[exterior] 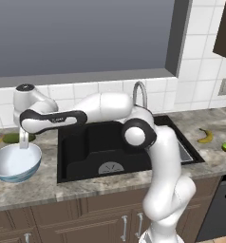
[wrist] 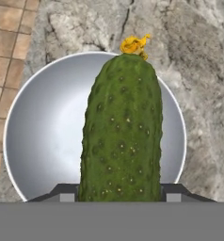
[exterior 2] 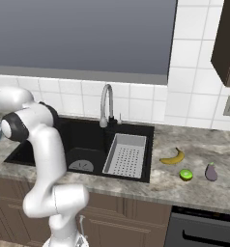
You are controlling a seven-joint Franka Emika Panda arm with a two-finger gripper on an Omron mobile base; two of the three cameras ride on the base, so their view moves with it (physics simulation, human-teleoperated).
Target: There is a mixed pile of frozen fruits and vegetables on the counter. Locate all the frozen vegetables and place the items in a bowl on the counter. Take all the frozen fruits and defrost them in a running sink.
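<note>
With the gripper (wrist: 119, 195) pinching the cucumber (wrist: 122, 132) by its lower end directly above the bowl (wrist: 43, 136) on the counter (wrist: 198, 70), an off-centre release risks the long piece striking the rim and rolling out.

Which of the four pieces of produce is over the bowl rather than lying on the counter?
The cucumber, held in the gripper above the bowl; the banana, lime and eggplant lie right of the sink.
</note>
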